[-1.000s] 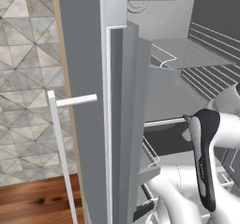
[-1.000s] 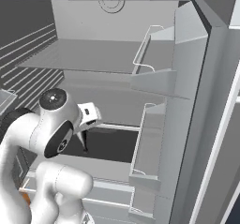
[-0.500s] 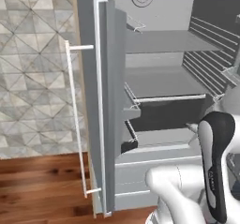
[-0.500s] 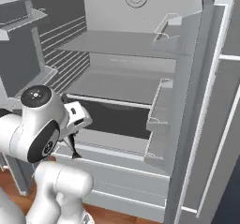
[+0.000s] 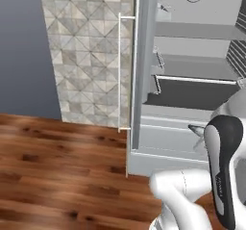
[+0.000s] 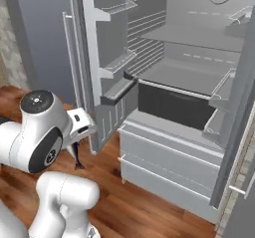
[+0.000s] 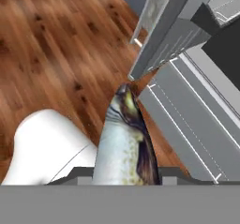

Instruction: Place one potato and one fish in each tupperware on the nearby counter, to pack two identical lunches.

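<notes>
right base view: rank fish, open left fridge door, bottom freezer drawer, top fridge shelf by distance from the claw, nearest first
1. fish: hanging from the claw, over the wood floor.
2. open left fridge door: just to the claw's right, swung outward.
3. bottom freezer drawer: farther right, low on the fridge.
4. top fridge shelf: high and deep inside, farthest.

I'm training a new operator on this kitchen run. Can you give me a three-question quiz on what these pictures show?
1. True or false: the hand is shut on a fish.
2. The fridge doors stand: A) both shut B) open C) one shut, one open.
3. Fill in: below the held fish lies the wooden ____.

Key: 1 true; 2 B; 3 floor.
</notes>
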Tool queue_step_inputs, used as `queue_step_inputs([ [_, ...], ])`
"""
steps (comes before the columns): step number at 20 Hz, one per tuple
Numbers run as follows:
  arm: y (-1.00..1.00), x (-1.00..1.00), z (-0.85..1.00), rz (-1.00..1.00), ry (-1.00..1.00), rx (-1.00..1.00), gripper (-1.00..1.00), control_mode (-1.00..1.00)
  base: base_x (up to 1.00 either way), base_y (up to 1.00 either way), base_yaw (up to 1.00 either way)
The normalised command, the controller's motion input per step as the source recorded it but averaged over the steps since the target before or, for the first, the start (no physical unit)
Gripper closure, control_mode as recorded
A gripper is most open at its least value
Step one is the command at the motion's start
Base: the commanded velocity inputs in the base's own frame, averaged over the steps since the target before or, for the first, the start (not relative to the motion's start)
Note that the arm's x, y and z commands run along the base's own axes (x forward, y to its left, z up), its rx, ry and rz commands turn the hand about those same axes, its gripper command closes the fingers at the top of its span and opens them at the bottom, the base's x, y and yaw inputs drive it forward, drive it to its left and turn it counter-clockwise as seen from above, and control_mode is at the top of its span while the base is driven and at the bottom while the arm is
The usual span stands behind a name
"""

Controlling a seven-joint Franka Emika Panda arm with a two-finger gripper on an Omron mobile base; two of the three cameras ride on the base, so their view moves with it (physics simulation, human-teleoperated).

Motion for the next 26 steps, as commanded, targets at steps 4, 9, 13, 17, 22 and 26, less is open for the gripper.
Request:
queue_step_inputs([
  [4,0.00,0.00,0.00,0.00,0.00,0.00,1.00,1.00,-1.00,0.00,0.53],
  [9,0.00,0.00,0.00,0.00,0.00,0.00,1.00,1.00,-1.00,0.00,0.57],
  [13,0.00,0.00,0.00,0.00,0.00,0.00,1.00,1.00,-1.00,0.00,0.59],
  [17,0.00,0.00,0.00,0.00,0.00,0.00,1.00,1.00,-1.00,-0.01,0.57],
  [22,0.00,0.00,0.00,0.00,0.00,0.00,1.00,1.00,-0.88,0.47,0.64],
  [26,0.00,0.00,0.00,0.00,0.00,0.00,1.00,1.00,-0.82,0.97,0.59],
])
